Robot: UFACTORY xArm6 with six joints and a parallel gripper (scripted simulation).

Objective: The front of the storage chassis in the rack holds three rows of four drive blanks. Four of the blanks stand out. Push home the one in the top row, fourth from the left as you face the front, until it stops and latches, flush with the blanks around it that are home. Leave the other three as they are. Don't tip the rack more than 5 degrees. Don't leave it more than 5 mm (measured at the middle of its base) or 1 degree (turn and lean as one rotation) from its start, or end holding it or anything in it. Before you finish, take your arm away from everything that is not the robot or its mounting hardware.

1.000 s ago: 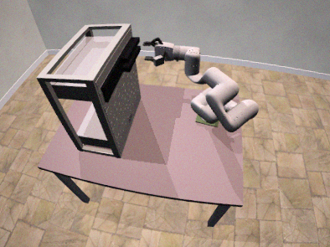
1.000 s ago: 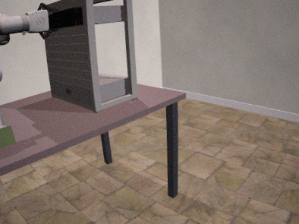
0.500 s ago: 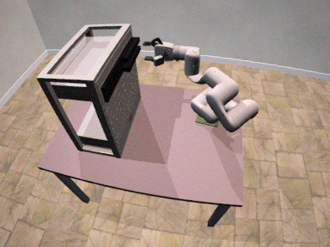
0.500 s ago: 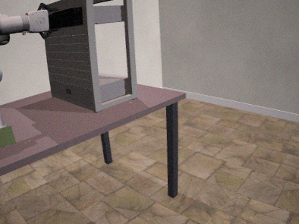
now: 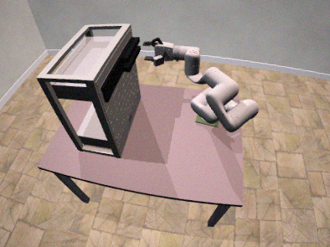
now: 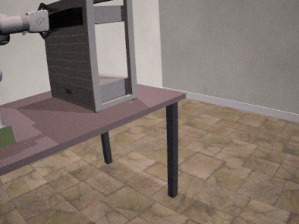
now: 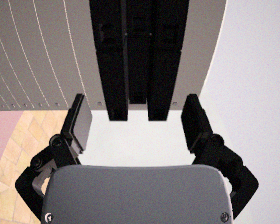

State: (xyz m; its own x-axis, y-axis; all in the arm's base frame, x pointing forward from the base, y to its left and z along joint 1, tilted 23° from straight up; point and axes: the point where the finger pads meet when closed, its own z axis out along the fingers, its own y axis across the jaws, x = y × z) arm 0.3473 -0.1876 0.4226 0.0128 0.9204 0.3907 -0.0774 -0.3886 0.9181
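The grey rack (image 5: pixel 63 54) (image 6: pixel 91 60) stands on the left part of the table, its front turned to the arm. The black storage chassis (image 5: pixel 126 57) (image 6: pixel 64 16) sits at the top of that front. Some of its blanks (image 5: pixel 135 41) (image 7: pixel 115 47) stand out toward the arm. My gripper (image 5: pixel 149 52) (image 6: pixel 46 20) (image 7: pixel 136 104) is open and empty, level with the chassis and a short way in front of it. In the wrist view the black blanks lie between and just beyond my two fingers, without touching them. I cannot tell the rows apart.
The pink table (image 5: pixel 188 171) (image 6: pixel 114 109) carries the rack and the arm's green base plate (image 5: pixel 207 122) (image 6: pixel 5 136). Plain stacked panels fill the rack's front below the chassis. Walls stand behind the table.
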